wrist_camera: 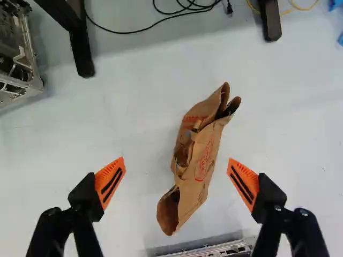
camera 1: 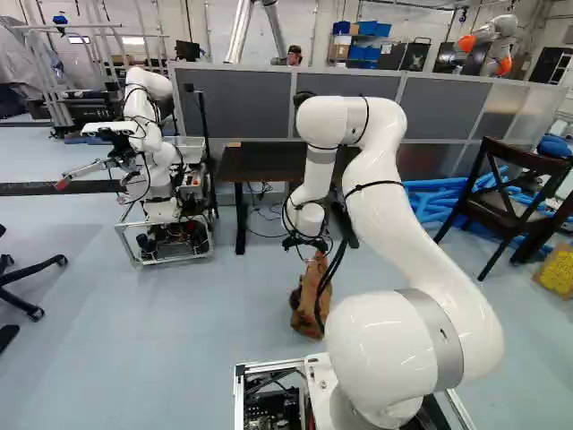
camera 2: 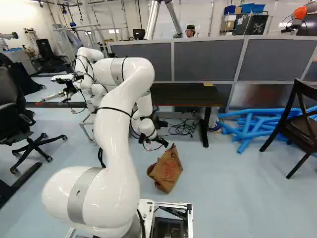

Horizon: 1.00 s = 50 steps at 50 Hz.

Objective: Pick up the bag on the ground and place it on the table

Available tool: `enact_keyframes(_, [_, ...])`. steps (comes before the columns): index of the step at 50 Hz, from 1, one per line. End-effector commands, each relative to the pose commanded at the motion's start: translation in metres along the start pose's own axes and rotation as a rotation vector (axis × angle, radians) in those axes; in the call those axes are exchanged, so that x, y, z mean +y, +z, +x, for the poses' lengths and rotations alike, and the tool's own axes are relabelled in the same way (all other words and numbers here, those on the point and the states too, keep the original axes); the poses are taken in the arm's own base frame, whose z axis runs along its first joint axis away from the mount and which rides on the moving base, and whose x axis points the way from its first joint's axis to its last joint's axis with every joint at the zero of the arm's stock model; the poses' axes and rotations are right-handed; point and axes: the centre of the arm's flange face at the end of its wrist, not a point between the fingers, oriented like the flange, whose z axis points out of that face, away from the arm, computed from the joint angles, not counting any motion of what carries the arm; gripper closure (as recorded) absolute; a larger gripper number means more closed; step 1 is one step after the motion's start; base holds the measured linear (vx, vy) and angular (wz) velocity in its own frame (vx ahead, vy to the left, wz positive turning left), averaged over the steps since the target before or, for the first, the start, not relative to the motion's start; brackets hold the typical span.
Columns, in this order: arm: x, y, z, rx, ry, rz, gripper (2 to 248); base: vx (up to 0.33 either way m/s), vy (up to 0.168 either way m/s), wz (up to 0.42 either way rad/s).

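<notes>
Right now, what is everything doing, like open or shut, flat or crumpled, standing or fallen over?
Black two-fingered gripper with orange pads: open.
Crumpled brown paper bag: on the floor, not gripped.
Dark rectangular table: standing upright.
Dark wooden chair with crossed back: standing upright.
Long blue tubes: heaped on the floor.
Thin black cables: loosely looped.

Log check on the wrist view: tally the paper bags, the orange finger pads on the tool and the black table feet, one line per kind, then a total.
Paper bag: 1
Orange finger pads: 2
Black table feet: 2
Total: 5
</notes>
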Motion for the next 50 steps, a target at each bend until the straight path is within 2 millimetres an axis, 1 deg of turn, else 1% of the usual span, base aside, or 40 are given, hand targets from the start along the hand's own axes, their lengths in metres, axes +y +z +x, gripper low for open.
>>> enact_keyframes(21, [0.009,0.029,-0.009,-0.027,0.014,-0.012,3,0.000,0.000,0.000])
enact_keyframes(39, [0.010,0.054,-0.016,-0.045,0.015,-0.016,3,0.000,0.000,0.000])
enact_keyframes(50, [0.010,0.070,-0.021,-0.053,0.092,-0.020,3,0.000,0.000,0.000])
